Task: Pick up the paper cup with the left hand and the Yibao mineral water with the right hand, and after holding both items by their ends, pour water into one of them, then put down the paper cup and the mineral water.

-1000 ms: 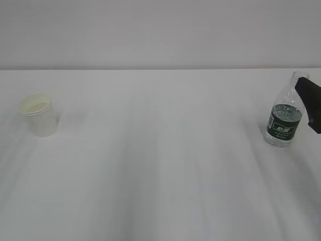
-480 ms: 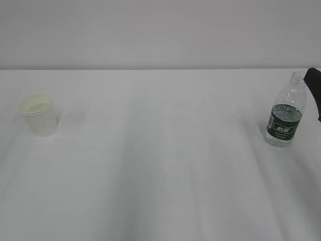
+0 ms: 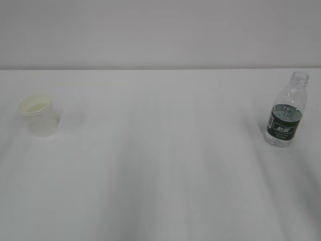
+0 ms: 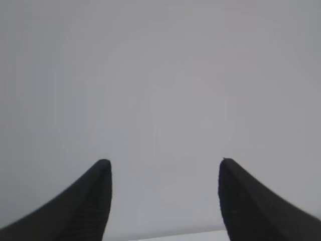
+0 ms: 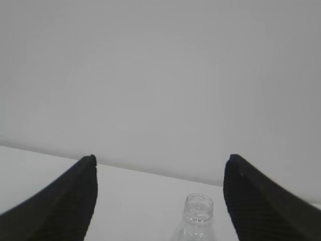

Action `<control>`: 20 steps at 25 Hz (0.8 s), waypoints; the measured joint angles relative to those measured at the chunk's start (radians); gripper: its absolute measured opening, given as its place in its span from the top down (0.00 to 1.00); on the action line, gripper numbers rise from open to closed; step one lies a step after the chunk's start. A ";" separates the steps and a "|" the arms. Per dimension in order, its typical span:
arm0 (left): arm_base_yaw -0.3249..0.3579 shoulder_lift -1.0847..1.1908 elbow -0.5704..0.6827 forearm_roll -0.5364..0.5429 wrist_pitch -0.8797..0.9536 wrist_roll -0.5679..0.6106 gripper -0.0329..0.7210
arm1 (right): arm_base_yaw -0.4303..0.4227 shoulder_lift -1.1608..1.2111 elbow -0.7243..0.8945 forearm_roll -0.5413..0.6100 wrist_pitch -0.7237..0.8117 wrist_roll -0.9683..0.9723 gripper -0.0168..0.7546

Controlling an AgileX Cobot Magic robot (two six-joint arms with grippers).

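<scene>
Yibao mineral water [image 3: 286, 114] stands upright at the far right of a white worktop [image 3: 160, 175], its long axis vertical and its uncapped neck pointing straight up. A dark green label band with white characters wraps the lower body of the clear ribbed bottle, and the water line sits about level with the top of that band. Well apart from it, at the far left of the same worktop, the paper cup [image 3: 38, 115] also stands upright, mouth open to the ceiling, tapering down to a narrower base; its pale cream inside is visible, though whether any water lies in it cannot be told from this angle.

The worktop is plain and white, meeting a bare pale grey wall [image 3: 160, 30] along a straight line behind both things. Neither arm appears in the exterior view.

From the right wrist camera, the right hand [image 5: 160, 170] shows its claw spread wide, two dark ribbed fingertips [image 5: 75, 196] framing the bottle's open neck [image 5: 198, 208], which sits low between them and apart from both. The claw holds nothing.

From the left wrist camera, the left hand [image 4: 163, 173] likewise has its claw parted, dark fingertips [image 4: 90, 196] against the blank wall, with only a sliver of worktop at the bottom edge and nothing between them.
</scene>
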 joint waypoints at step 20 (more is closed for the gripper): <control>0.000 -0.124 -0.019 -0.069 0.309 -0.002 0.33 | 0.000 -0.412 -0.044 -0.239 0.500 0.265 0.21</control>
